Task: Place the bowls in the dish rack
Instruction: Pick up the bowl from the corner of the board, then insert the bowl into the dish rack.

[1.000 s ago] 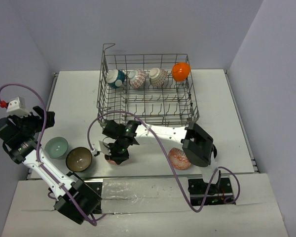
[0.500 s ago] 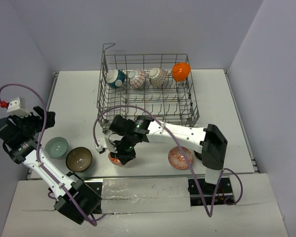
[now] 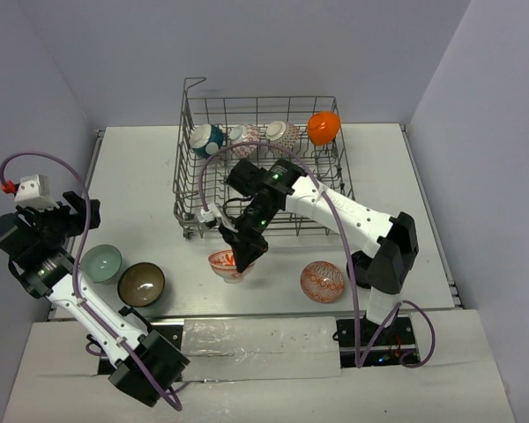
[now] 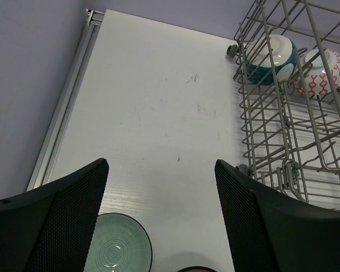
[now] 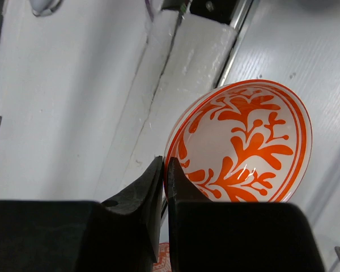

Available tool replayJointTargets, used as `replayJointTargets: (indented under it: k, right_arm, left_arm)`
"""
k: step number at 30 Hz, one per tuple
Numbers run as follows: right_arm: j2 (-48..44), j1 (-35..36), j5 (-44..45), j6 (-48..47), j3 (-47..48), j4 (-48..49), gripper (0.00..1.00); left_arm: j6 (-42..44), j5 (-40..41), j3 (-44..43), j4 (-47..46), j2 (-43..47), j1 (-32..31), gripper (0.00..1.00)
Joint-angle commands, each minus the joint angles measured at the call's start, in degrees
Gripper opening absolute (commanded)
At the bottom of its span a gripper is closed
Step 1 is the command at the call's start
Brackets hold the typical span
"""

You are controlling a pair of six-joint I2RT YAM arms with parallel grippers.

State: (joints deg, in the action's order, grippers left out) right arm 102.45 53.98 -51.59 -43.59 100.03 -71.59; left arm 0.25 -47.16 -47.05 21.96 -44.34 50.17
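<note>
My right gripper (image 3: 241,256) (image 5: 165,161) is shut on the rim of the orange-patterned bowl (image 3: 225,263) (image 5: 249,141), holding it tilted in the air just in front of the dish rack (image 3: 187,176). Inside the rack, along the back row, stand a teal bowl (image 3: 206,139), two patterned bowls (image 3: 244,137) and one with an orange underside (image 3: 324,127). At the far left my left gripper (image 3: 78,211) (image 4: 161,164) hangs open above the pale green bowl (image 3: 100,263) (image 4: 116,249). A brown bowl (image 3: 141,284) sits beside it. A red-patterned bowl (image 3: 322,281) rests at front right.
The rack's raised loop (image 3: 194,84) stands at its far left corner. In the left wrist view the rack's near corner (image 4: 272,141) lies to the right. Purple cables (image 3: 291,159) arc over both arms. Grey walls close in the table on three sides.
The right gripper has lifted the orange-patterned bowl off the table and carried it right and toward the rack's front. The left arm has barely shifted.
</note>
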Motion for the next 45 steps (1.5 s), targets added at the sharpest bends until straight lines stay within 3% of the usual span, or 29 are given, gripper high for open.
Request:
replayJointTargets:
  k: [1, 11, 23, 27, 36, 39, 45]
  right_arm:
    - [-4.9, -1.5, -8.6, -6.6, 6.8, -10.8, 0.00]
    - [-6.5, -5.5, -12.5, -5.2, 14.6, -11.0, 0.00]
    - [-6.5, -15.5, -6.3, 19.0, 19.1, 15.1, 0.00]
    - [-7.4, -19.2, -3.2, 29.5, 15.2, 31.1, 0.00]
    - [-2.4, -24.2, 6.4, 41.4, 16.2, 44.2, 0.00]
    - [0.6, -24.9, 9.7, 43.5, 17.8, 44.6, 0.00]
    - [5.1, -26.2, 10.4, 53.0, 15.3, 49.8, 0.00]
  left_arm:
    - [0.3, -1.2, -1.4, -1.8, 0.3, 0.2, 0.82]
    - [0.3, -1.3, -0.2, -2.0, -0.1, 0.2, 0.82]
    - [0.3, -0.4, 1.7, -3.4, 0.2, 0.2, 0.82]
    - [0.3, 0.3, 2.5, -4.0, 0.7, 0.2, 0.82]
    - [0.3, 0.4, 3.2, -4.1, 0.6, 0.2, 0.83]
    - [0.3, 0.3, 3.3, -4.3, 0.6, 0.2, 0.83]
    - [-1.8, -0.2, 3.7, -4.7, 0.4, 0.2, 0.82]
